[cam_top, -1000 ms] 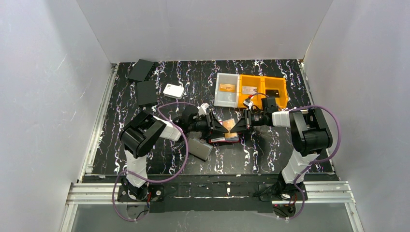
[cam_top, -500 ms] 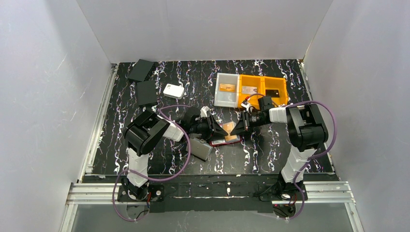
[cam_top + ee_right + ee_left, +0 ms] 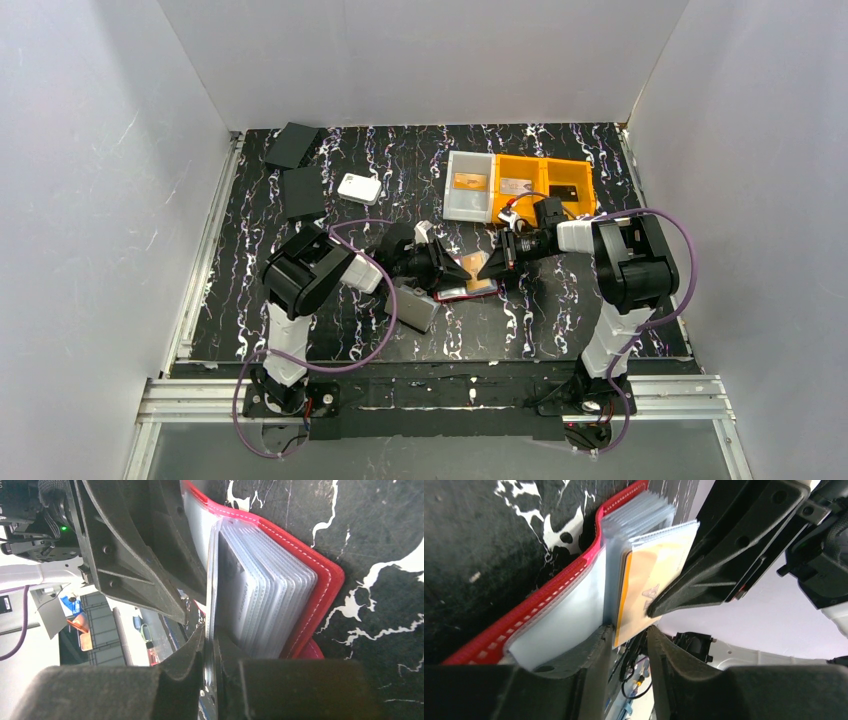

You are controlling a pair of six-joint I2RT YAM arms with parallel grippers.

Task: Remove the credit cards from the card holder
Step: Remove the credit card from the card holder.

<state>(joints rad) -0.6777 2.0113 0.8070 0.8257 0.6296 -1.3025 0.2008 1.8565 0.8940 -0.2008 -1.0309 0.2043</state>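
At the far left of the tabletop (image 3: 560, 300) lie two dark flat cases (image 3: 301, 192), with a white rounded box (image 3: 358, 188) just to their right. Nearer, a grey case (image 3: 416, 309) sits beside the left arm. The left end effector (image 3: 454, 272) points rightward at the card holder (image 3: 470, 291), which lies open at the middle of the tabletop, red cover down and clear pages fanned up. Its fingers stand narrowly apart around the lower corner of a page holding an orange-gold card (image 3: 649, 575) (whether they actually clamp it, I cannot tell). The right end effector (image 3: 491, 265) faces it from the right, pinched closed on a thin sleeve page (image 3: 210, 590) seen edge-on. At the far right, a white bin (image 3: 448, 190) and an orange bin (image 3: 540, 159) hold loose credit cards (image 3: 467, 181).
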